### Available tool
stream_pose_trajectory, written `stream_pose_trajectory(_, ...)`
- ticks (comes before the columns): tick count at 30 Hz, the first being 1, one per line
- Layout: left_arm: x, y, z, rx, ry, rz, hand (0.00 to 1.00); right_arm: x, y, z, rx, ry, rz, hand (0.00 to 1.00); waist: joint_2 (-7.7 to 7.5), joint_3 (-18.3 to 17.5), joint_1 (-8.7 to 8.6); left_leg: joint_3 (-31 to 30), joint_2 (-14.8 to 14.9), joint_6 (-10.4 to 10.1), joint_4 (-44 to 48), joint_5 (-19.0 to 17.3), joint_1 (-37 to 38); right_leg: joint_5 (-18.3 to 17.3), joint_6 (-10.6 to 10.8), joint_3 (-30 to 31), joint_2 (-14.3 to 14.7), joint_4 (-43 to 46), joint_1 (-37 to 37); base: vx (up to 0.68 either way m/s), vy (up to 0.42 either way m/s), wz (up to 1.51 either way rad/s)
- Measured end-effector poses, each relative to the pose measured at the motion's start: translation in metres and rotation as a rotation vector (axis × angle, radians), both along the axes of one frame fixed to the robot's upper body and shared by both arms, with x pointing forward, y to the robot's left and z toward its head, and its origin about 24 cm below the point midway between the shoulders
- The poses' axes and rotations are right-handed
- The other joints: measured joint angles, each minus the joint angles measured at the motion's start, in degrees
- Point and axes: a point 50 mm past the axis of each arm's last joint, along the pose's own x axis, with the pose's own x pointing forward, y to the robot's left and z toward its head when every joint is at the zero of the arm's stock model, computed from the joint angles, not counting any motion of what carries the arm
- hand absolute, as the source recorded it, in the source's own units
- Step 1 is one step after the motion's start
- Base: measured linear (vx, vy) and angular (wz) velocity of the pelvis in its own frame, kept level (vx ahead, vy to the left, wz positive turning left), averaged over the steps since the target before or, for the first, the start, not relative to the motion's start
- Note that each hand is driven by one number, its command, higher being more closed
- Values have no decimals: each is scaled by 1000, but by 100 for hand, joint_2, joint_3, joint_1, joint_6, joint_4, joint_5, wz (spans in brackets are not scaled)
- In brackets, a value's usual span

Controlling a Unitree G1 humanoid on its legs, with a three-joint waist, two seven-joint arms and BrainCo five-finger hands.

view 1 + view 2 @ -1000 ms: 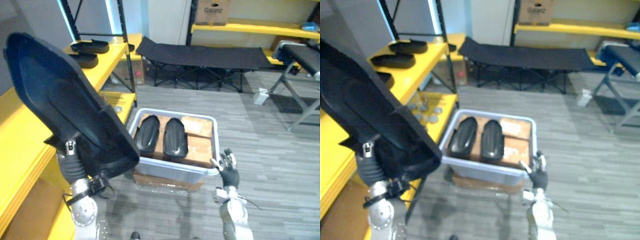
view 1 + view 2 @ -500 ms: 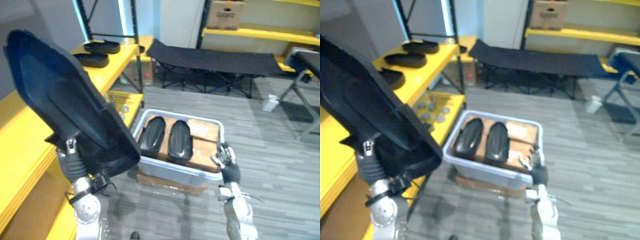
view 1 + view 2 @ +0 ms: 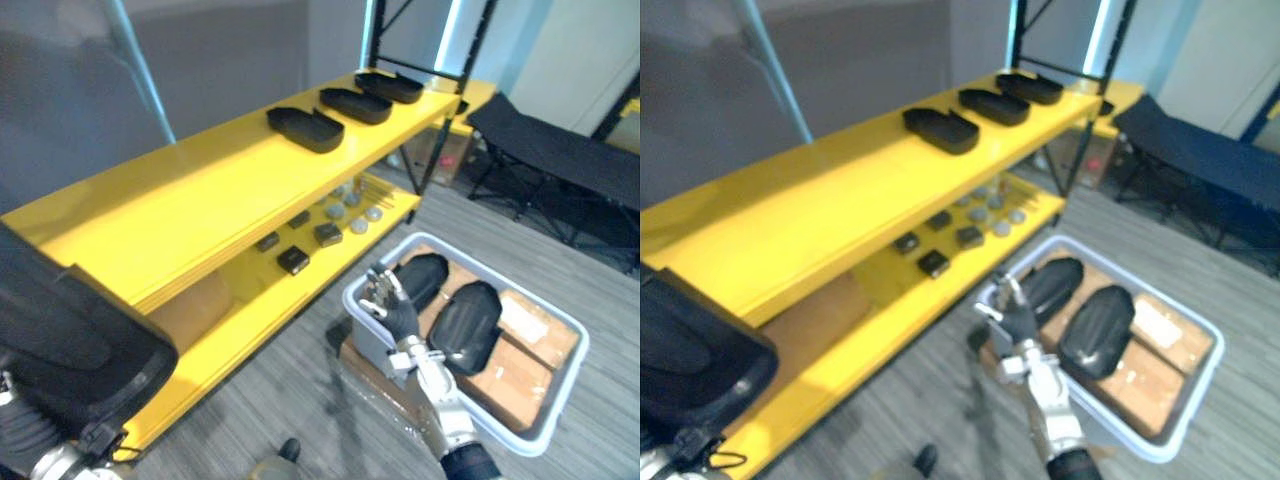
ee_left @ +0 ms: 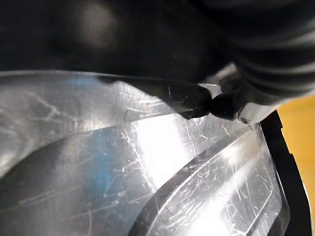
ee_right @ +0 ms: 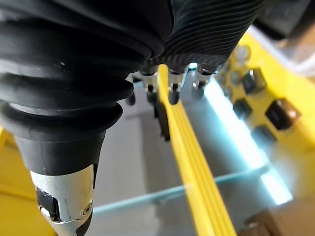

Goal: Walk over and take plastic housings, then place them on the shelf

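Note:
A large black plastic housing (image 3: 62, 345) fills the lower left corner, just in front of the yellow shelf (image 3: 200, 190). My left hand (image 4: 192, 101) holds it, thumb pressed on its glossy inner face (image 4: 147, 162). Two more black housings (image 3: 468, 325) (image 3: 424, 277) lie side by side in a grey bin (image 3: 560, 395). My right hand (image 3: 396, 311) hangs open over the bin's near corner, touching nothing. Three black housings (image 3: 305, 128) (image 3: 355, 104) (image 3: 393, 86) sit in a row on the shelf's top board.
Small dark and grey parts (image 3: 294, 260) (image 3: 328, 233) lie on the lower shelf board. The bin stands on a flat cardboard box (image 3: 372, 372) on the grey floor. A black folding cot (image 3: 560, 150) stands at the back right. Black shelf posts (image 3: 435, 130) rise at the shelf's far end.
The camera has swung left toward the yellow shelf, so the bin now sits at the right. The held housing now appears at the lower left. My right hand stays open by the bin.

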Motion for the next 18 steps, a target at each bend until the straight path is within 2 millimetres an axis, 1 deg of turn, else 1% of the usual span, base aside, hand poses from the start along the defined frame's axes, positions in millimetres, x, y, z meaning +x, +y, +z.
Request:
stream_pose_trajectory(2,0,-1,0,3,-4,-20,100,-1,-2,-2,-2,10,-14,0,17,27,-20,20,26,18,0,48,-94,-49,70,-158,15,63,0,-39,-47,40)
stream_pose_trajectory(3,2,-2,1,8,-11,-41,100,-2,-5,-4,-10,21,-30,0,-6,31,-73,115,51,53,0,86,-128,-53,73,-308,23,78,15,-33,-41,51)
stream_pose_trajectory(4,4,-2,1,11,-13,-52,100,-2,-7,-5,-13,27,-36,0,-22,30,-88,232,69,90,1,113,-209,-27,116,-370,22,82,32,7,-19,69)
stream_pose_trajectory(5,7,-4,2,15,-19,-79,100,-4,-12,-6,-12,34,-60,0,-70,35,-165,585,104,185,3,183,-296,7,166,-583,8,81,105,27,40,93)
stream_pose_trajectory(6,14,-7,3,16,-35,-119,100,-7,-21,-10,-20,54,-103,0,-54,78,-233,1004,140,298,6,280,-383,42,217,-749,-28,127,174,58,70,111)
stream_pose_trajectory(7,17,-8,4,18,-43,-139,100,-10,-26,-13,-27,64,-123,0,-44,85,-278,1170,139,329,7,397,-394,47,224,-817,-50,169,203,65,145,107)
stream_pose_trajectory(8,21,-10,5,21,-51,-166,100,-13,-32,-16,-38,78,-147,0,-21,111,-315,1197,104,207,13,510,-430,50,227,-855,-95,266,230,75,188,81)
stream_pose_trajectory(9,26,-13,6,23,-64,-203,100,-14,-37,-17,-49,84,-172,0,-57,161,-282,1112,15,237,31,564,-472,67,209,-863,-186,390,191,70,193,62)
stream_pose_trajectory(11,29,-14,7,10,-80,-228,100,-12,-33,-14,-52,68,-164,0,-84,242,-301,1023,-63,270,32,588,-488,84,183,-851,-241,456,194,27,134,34)
stream_pose_trajectory(13,34,-18,3,-17,-80,-257,100,-11,-32,-12,-62,59,-159,0,-35,286,-303,986,-100,294,30,603,-477,125,102,-719,-255,493,195,-28,98,14)
stream_pose_trajectory(14,35,-20,1,-24,-78,-268,100,-10,-32,-12,-66,55,-160,0,-10,302,-307,987,-103,300,29,601,-477,121,94,-678,-254,489,196,-76,62,-4)
stream_pose_trajectory(15,37,-21,-2,-37,-72,-276,100,-10,-34,-11,-66,51,-167,0,53,343,-319,1010,-88,345,5,568,-467,114,86,-581,-239,474,196,-91,33,-7)
stream_pose_trajectory(16,38,-22,-4,-44,-69,-280,100,-10,-35,-11,-66,51,-171,0,89,365,-327,1051,-72,327,2,549,-461,103,74,-561,-227,459,199,-129,9,-13)
stream_pose_trajectory(17,40,-24,-6,-53,-65,-286,100,-11,-37,-11,-67,51,-177,0,137,395,-353,1236,-29,326,1,546,-476,-18,-31,-538,-196,369,201,-133,-26,-17)
stream_pose_trajectory(18,41,-24,-7,-55,-65,-289,100,-10,-38,-11,-69,49,-177,0,126,419,-371,1432,-18,326,2,547,-501,-291,-59,-428,-168,208,208,-135,-48,-17)
